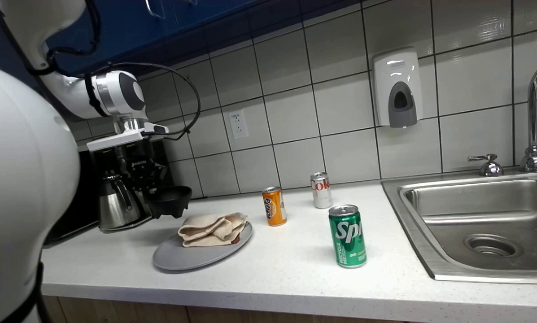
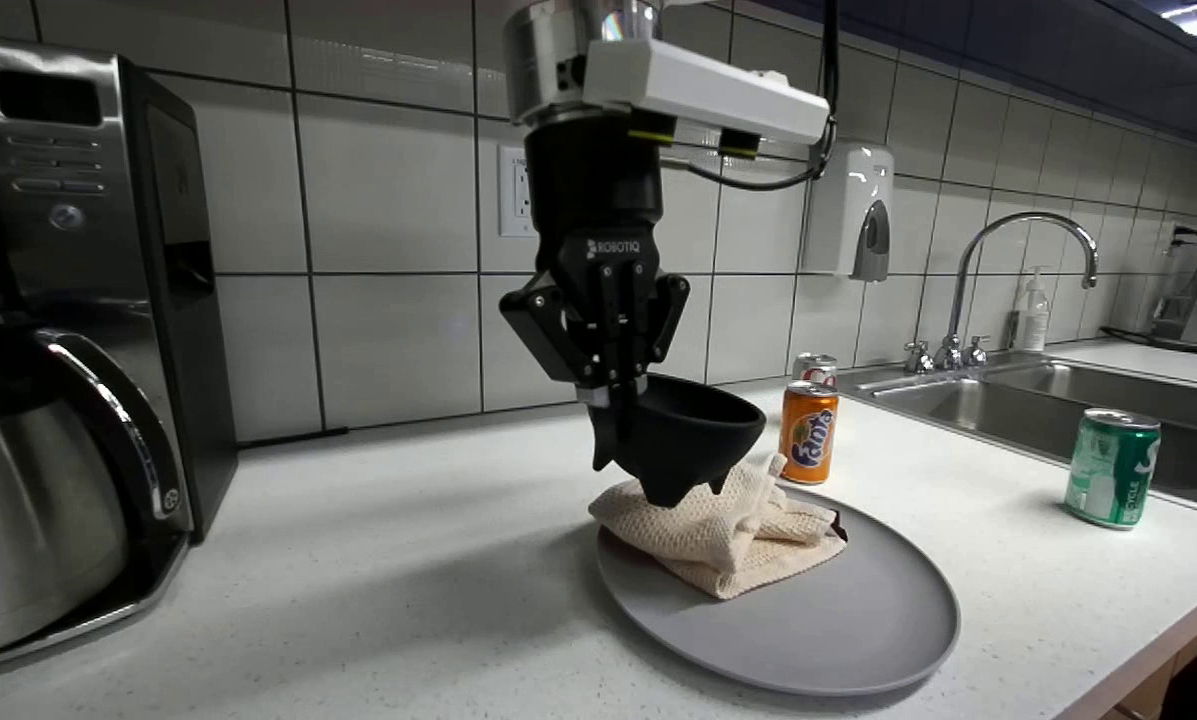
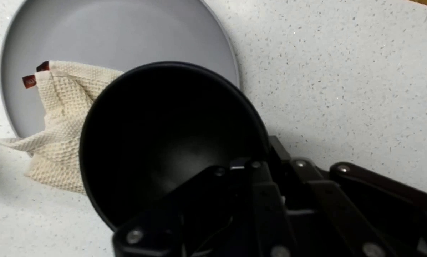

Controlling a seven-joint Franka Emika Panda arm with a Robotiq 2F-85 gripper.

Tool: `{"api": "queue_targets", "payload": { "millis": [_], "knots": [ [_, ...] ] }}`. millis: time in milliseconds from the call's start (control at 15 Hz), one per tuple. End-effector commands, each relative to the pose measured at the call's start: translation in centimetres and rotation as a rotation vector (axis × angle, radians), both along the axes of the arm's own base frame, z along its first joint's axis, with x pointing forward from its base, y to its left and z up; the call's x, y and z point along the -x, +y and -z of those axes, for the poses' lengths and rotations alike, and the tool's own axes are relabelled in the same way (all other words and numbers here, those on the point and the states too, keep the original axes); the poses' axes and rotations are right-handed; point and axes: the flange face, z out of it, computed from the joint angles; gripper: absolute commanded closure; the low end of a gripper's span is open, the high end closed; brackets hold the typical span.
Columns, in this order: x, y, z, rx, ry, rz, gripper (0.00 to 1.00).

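Gray plate [image 2: 838,640]: flat on the white countertop [image 2: 408,590], close to the near edge.
Sprite can [image 1: 347,237]: green, upright, near side, well right of the plate.
Beige cloth [image 2: 733,550]: crumpled on the plate's far part, spilling past the rim; dark red tag [image 3: 29,81] at one end, per wrist view.
Black bowl [image 2: 698,450]: off the counter, mouth up, rim slightly tilted. Hangs over the left end of the cloth. Can't tell if its feet touch the cloth.
Gripper [image 2: 620,390]: points down, fingers clamped together on the bowl's left rim. Bowl is in its grasp.
Fanta can [image 2: 810,432]: orange, upright, near the plate on its far side, apart from it.
Sink [image 1: 416,231]: steel, set into the countertop at right, faucet [image 1: 532,121] on its far side.
Coffee maker [image 2: 83,270]: far left, steel carafe [image 2: 38,510] standing on its base.
Coke can [image 1: 321,190]: silver, upright, right of and beyond the Fanta can.
Tile wall [image 1: 286,166]: far side; outlet [image 1: 238,124] left, soap dispenser [image 1: 398,89] right, blue cabinets [image 1: 129,31] above.
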Motion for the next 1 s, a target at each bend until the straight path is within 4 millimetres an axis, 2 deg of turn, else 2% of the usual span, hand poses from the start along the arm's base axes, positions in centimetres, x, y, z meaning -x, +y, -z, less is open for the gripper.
{"api": "queue_targets", "payload": {
  "millis": [0, 533, 933],
  "knots": [
    [-2.1, 2.6, 0.5, 0.020, 0.035, -0.083, 0.98],
    [-5.4, 7.8, 2.6, 0.034, 0.084, -0.250, 0.98],
    [-7.5, 9.6, 4.2, 0.054, 0.112, -0.309, 0.98]
  ]
}}
